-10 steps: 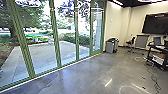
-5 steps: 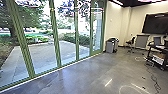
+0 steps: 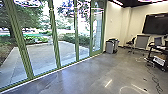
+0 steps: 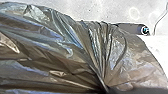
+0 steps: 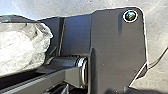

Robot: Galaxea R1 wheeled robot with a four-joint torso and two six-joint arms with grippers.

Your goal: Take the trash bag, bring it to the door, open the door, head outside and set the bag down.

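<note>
The trash bag [image 4: 62, 50], dark, shiny and partly see-through, spreads wide in the left wrist view. Its plastic draws together into tight folds at my left gripper [image 4: 105, 89], which is shut on it. Pale, crumpled plastic of the bag [image 5: 22, 47] shows in the right wrist view, beside the robot's own dark plate and jointed bar. Tall glass panels in green frames [image 3: 57, 50] stand along the left side of the head view; I cannot tell which one is the door.
Outside the glass lies a paved patio [image 3: 40, 56] with shrubs and trees. Against the far wall stand a grey bin [image 3: 110, 47] and two chairs. At right are a black cart [image 3: 156, 56] and floor cables [image 3: 155, 80].
The head camera's view has shifted very slightly, as the robot itself moved a little. The room and the glass panels otherwise look the same.
</note>
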